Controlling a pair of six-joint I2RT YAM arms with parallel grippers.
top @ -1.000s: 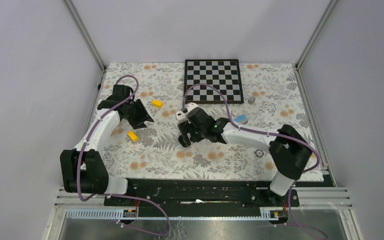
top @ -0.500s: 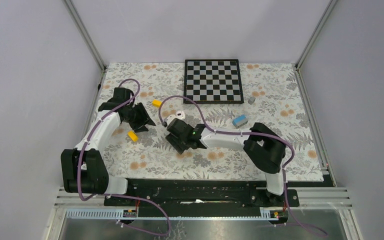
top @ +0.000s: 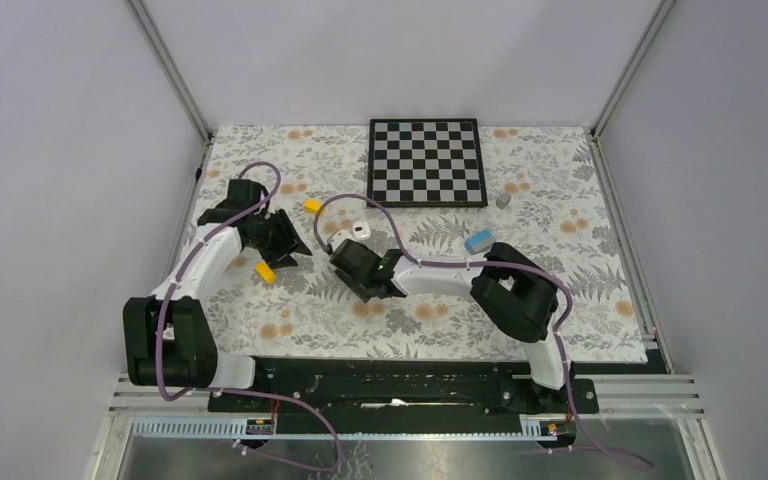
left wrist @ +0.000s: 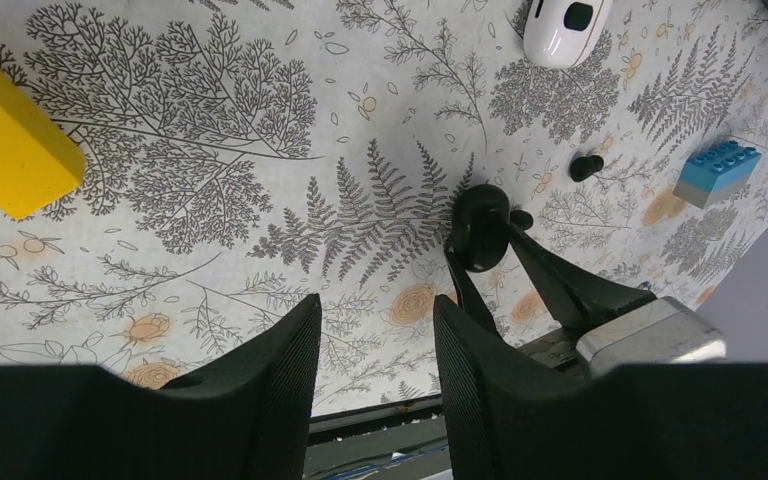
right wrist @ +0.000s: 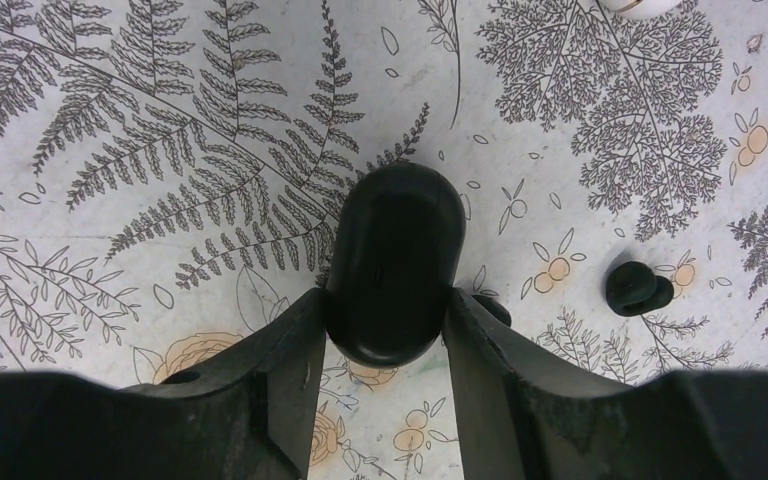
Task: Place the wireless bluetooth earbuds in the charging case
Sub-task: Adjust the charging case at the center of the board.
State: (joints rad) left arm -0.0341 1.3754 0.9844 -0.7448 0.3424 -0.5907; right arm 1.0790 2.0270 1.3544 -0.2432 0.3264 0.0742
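Just beside black case [right wrist: 395,260], black earbud [right wrist: 638,288].

Robot lab cell, grey walls [top: 60,150], aluminium frame [top: 170,70]

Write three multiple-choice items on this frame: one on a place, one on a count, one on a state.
1. Where does the loose black earbud lie?
A. on the chessboard
B. on the floral cloth beside the right gripper
C. inside the white case

2. How many yellow blocks lie on the cloth?
A. one
B. four
C. two

3. The left gripper is:
A. open, with nothing between its fingers
B. shut on a yellow block
C. shut on the blue brick

Answers:
1 B: the earbud sits on the cloth next to the gripper that clamps the black case.
2 C: the top view shows two blocks, both near the left arm.
3 A: only bare cloth shows in the gap.
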